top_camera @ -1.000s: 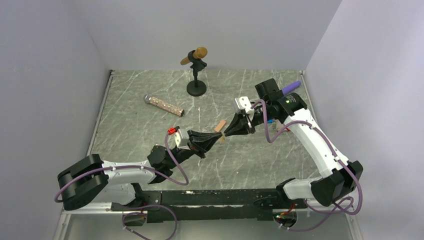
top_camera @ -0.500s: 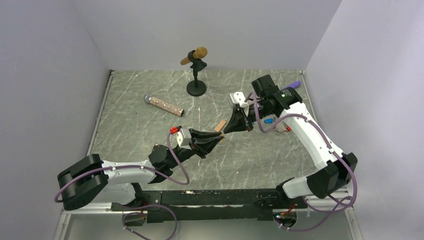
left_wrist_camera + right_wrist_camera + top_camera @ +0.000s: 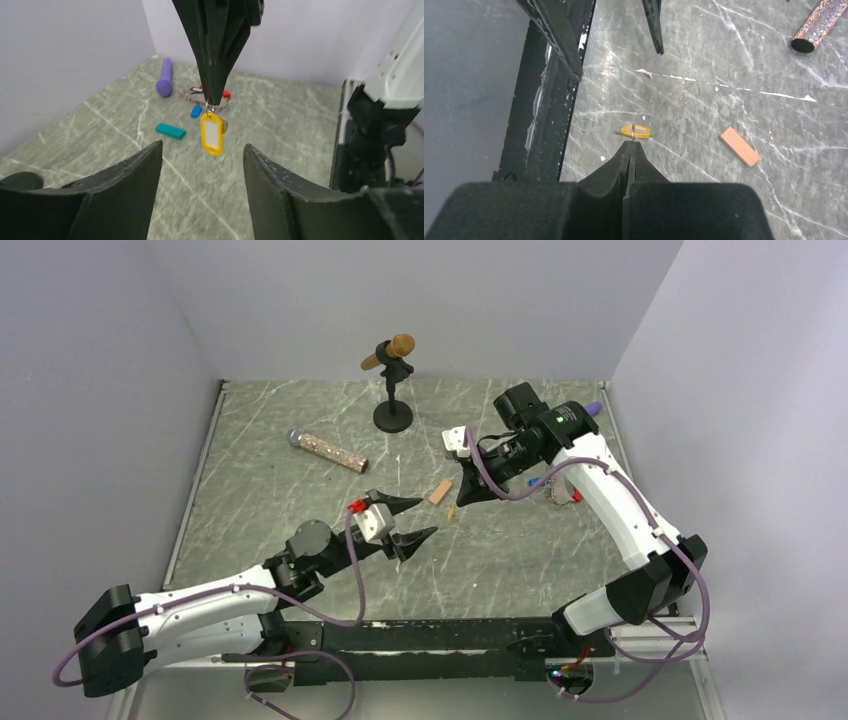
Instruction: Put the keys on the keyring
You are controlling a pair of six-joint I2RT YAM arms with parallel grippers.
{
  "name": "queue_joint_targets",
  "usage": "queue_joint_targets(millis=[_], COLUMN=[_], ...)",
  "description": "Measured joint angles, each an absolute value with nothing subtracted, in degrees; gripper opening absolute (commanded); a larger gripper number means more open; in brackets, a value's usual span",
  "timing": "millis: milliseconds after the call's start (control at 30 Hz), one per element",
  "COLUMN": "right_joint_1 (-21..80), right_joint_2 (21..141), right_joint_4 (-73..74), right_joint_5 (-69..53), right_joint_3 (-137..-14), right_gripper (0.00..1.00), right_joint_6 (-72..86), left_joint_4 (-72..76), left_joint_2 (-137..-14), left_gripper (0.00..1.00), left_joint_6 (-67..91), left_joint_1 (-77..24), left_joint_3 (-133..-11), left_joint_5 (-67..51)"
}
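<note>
My right gripper [image 3: 455, 502] is shut on the small wire ring of a yellow-tagged key [image 3: 211, 133], which dangles below its tips above the table. In the right wrist view the yellow tag [image 3: 635, 131] shows just past the closed fingertips. My left gripper [image 3: 412, 520] is open and empty, its jaws standing wide on either side of the hanging key in its own view [image 3: 202, 146], a little short of it. The keyring [image 3: 226, 93], red fob with silvery chain, lies on the table at the far right, a blue key [image 3: 196, 111] beside it.
A teal block [image 3: 170, 131] and a purple stick [image 3: 164, 77] lie near the keyring. A salmon block [image 3: 439, 492] rests just left of the right gripper. A glittery microphone [image 3: 328, 450] and a stand with a microphone [image 3: 392, 380] are at the back.
My left gripper has opened and let go of the key. My right gripper has shut on the key's ring.
</note>
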State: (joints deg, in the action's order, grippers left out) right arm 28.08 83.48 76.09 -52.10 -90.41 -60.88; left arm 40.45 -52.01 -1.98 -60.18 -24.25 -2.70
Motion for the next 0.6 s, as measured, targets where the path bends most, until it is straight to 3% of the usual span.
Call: queue_joint_targets(millis=[233,600], right_joint_1=[30.8,32.7], right_joint_2=[86.6,88.6], right_joint_4=[79.1,81.0], right_joint_5=[-46.2,-42.0], right_joint_3=[-94.0,-94.5], right_gripper=[0.00,0.00], right_joint_6=[-59.9,-58.9], left_joint_4=[29.4,28.4], left_joint_2=[-56.6,-61.5], left_gripper=[0.54,0.48], left_joint_6=[-6.3,-6.6], left_joint_1=[-60.2,-60.2], left_joint_3=[-30.4,-32.9], left_joint_5=[-3.2,-3.2])
